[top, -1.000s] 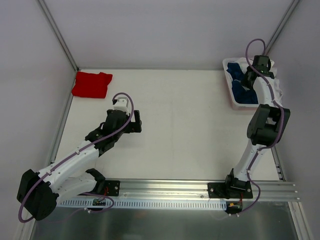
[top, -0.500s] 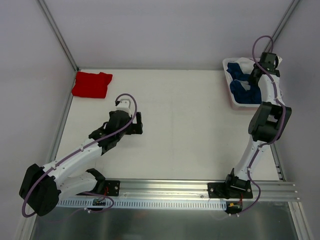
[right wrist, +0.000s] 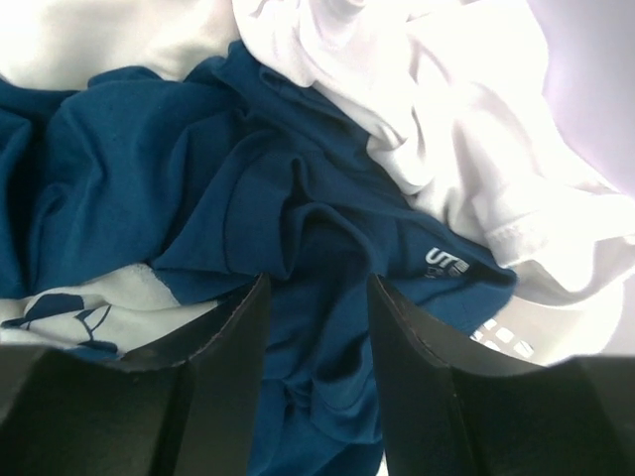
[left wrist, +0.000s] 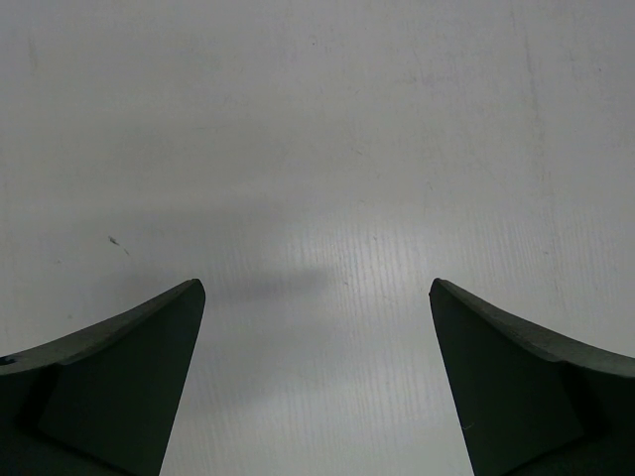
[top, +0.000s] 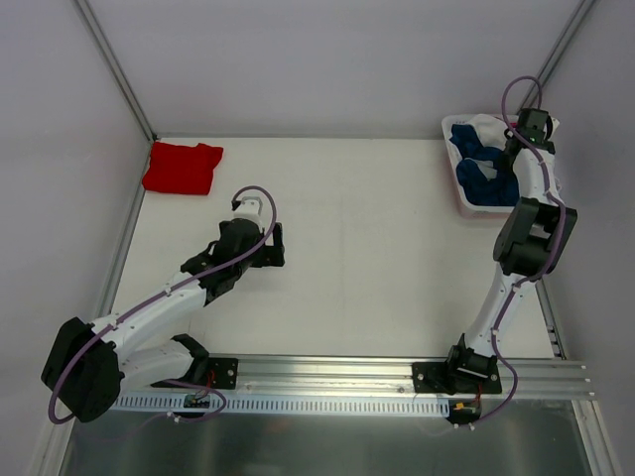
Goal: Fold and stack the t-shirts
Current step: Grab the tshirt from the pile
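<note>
Far right corner of the tabletop (top: 377,238): a white bin (top: 452,174) holds crumpled cloth. The navy blue tee (right wrist: 149,169) fills most of it, bunched in deep folds. A white tee (right wrist: 437,109) lies heaped against it on the far right side, overlapping the navy cloth.

Right arm (top: 526,243) reaches up and over into the bin. Right tool (right wrist: 317,283) points down into the navy blue tee, its dark fingers (right wrist: 223,377) set fairly narrow with a raised ridge of navy cloth between them. Cannot tell whether the pads have pinched that ridge or only straddle it. A small neck label (right wrist: 444,262) with pale lettering sits just right of the tool (only "US" is legible). A pale print patch (right wrist: 60,307) with dark outlines shows at the lower left of the wrist view, beside the left finger.

Far left corner: the red tee (top: 182,167) lies folded into a neat rectangle, flat on the tabletop, well apart from the bin and both arms.

Left arm (top: 159,302) stretches out over the left-centre of the tabletop. Left tool (left wrist: 316,288) stands wide, holding nothing, with only bare white surface and a faint shadow showing between its tips. No cloth is near it.

No orange tee can be made out in any view.
</note>
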{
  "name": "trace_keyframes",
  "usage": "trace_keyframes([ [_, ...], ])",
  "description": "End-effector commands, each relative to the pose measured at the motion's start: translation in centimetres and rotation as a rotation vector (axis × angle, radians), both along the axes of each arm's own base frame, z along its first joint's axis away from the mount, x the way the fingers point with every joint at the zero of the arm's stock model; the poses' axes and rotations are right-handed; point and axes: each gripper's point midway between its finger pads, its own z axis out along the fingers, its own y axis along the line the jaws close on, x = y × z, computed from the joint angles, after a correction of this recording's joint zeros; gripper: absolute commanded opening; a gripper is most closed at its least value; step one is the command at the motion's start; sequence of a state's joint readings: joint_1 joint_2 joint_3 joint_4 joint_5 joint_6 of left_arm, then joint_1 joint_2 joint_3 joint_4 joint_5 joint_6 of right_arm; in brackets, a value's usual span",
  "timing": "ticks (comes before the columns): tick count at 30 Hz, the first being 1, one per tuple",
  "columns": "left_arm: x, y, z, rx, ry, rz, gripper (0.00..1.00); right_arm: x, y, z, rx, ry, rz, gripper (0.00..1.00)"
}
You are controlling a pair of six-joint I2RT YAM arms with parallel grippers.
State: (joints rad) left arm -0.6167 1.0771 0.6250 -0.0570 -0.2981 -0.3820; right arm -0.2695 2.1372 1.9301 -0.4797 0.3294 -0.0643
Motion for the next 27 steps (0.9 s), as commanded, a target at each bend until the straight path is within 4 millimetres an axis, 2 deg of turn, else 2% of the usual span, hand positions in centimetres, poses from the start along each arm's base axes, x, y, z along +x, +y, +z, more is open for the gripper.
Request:
trace_keyframes([
  [1, 0.5, -0.5, 0.7, -0.020, -0.030, 0.002, 0.99, 1.6, -0.3, 1.1, -0.012, -0.050, 0.021, 0.47],
  [6, 0.4, -0.5, 0.3, -0.013, -0.019, 0.001, 0.99, 2.5, 0.1, 0.7, 0.010, -0.073, 0.048, 0.47],
  [13, 0.6, -0.6, -0.3, -0.004, -0.004, -0.002, 0.99, 4.6, 1.4, 1.8, 0.007, -0.161, 0.121, 0.47],
  [15, 0.6, -0.7, -0.5, -0.004, 0.001, -0.002, 0.99, 5.0, 1.5, 2.2, 0.002, -0.178, 0.129, 0.38],
  [17, 0.7, -0.8, -0.5, -0.002, 0.004, -0.003, 0.99, 5.1, 1.6, 2.4, -0.007, -0.180, 0.132, 0.20],
  [25, 0.7, -1.0, -0.6, -0.003, 0.008, -0.011, 0.99, 5.3, 1.7, 1.9, -0.018, -0.171, 0.155, 0.23],
  [27, 0.7, -1.0, -0.7, -0.002, 0.010, -0.011, 0.99, 5.3, 1.7, 1.7, -0.016, -0.168, 0.157, 0.11],
])
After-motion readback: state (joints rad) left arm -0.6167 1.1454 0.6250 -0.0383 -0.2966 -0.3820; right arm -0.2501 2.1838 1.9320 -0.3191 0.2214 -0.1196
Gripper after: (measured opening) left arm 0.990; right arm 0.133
